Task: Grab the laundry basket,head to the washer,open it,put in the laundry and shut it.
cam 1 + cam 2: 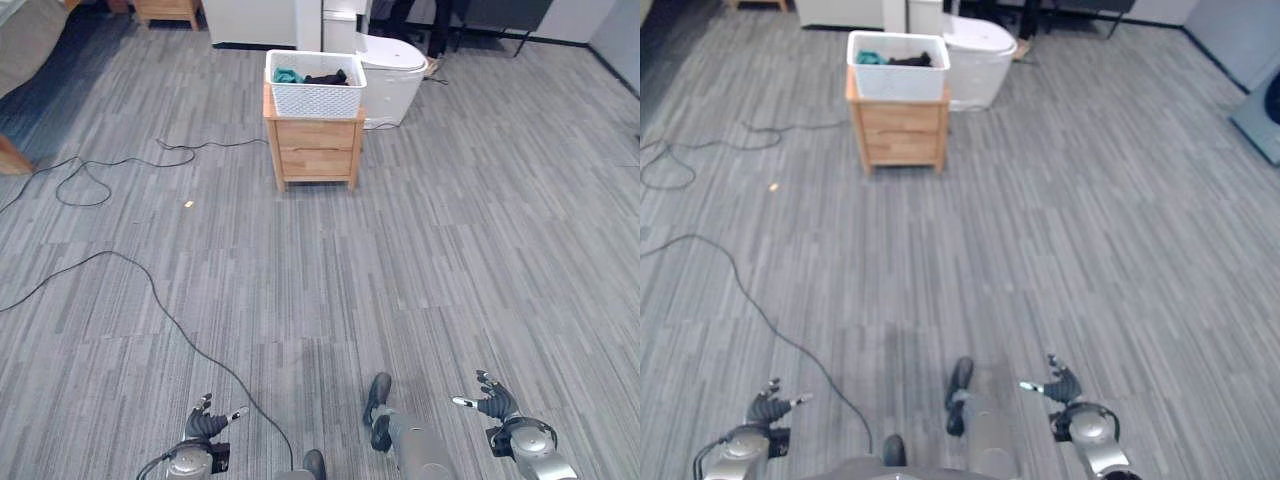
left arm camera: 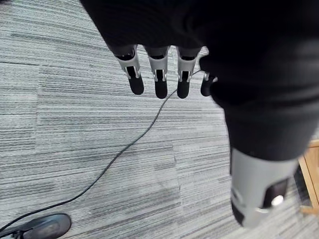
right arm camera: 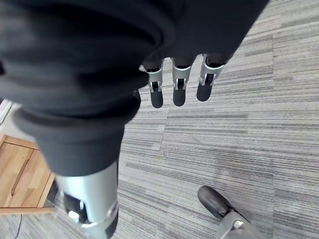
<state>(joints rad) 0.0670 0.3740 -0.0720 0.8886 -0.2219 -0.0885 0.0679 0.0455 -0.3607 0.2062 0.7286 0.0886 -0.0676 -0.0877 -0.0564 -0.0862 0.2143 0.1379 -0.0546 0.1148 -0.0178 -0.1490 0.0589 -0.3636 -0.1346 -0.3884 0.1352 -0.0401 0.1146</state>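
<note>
While the white laundry basket [image 1: 315, 83] is seen far ahead on a wooden cabinet [image 1: 315, 150], slightly left of centre, the left hand [image 1: 205, 425] and right hand [image 1: 492, 400] are held low, empty, fingers spread, about equally distant

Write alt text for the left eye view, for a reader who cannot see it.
A white laundry basket holding dark and teal clothes sits on a small wooden drawer cabinet far across a grey floor, with a white toilet behind it. Near the bottom edge, the left robot hand and right robot hand hang open, holding nothing.
</note>
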